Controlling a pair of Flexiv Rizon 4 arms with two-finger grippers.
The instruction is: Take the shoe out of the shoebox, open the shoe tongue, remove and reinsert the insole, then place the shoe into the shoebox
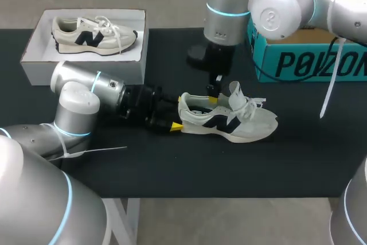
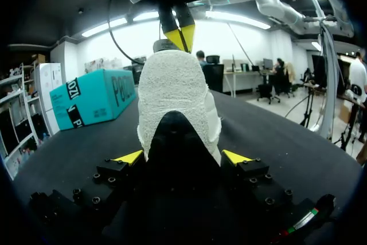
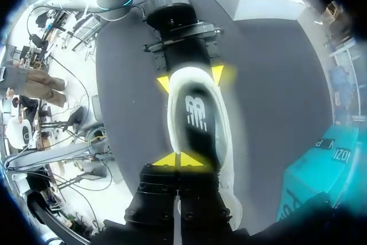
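A pale sneaker (image 1: 241, 123) with dark side marks lies on the black table, toe to the right and tongue (image 1: 235, 92) raised. My left gripper (image 1: 179, 114) lies low at its heel. In the left wrist view the heel (image 2: 172, 84) fills the gap and both yellow fingers (image 2: 129, 157) touch it. My right gripper (image 1: 213, 99) comes down into the shoe's opening. In its wrist view it (image 3: 179, 160) is shut, tips together over the dark insole (image 3: 198, 113). I cannot see whether anything is pinched between them.
A white shoebox (image 1: 86, 70) stands at the back left with a second sneaker (image 1: 94, 35) inside. A teal box (image 1: 309, 61) sits at the back right, close behind my right arm. The table's front edge runs below the shoe.
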